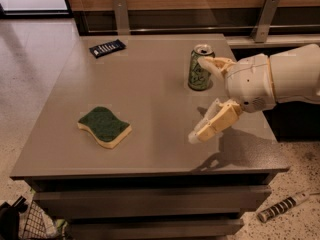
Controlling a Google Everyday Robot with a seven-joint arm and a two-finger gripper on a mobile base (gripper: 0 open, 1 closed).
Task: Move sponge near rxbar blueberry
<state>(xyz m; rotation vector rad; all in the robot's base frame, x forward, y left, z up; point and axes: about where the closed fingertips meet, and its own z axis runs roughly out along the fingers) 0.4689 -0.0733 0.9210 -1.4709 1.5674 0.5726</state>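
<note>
Right, the hand [202, 99] is seen just right of the green can [199, 71] & slightly in front, fingers spread wide w/ nothing held. The upper fingertip is lined up w/ the can's rim; contact can't be told. On the worktop [150, 94], the sponge [104, 127] is laid flat, green side up, well left-front of the can. The rxbar blueberry [107, 48] is set far left of the can, by the back edge.

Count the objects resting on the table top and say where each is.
3: the sponge at front left, the blue bar at the far left corner, the green can at far right. None seems hidden. The open gripper hovers near the can, holding nothing.
</note>
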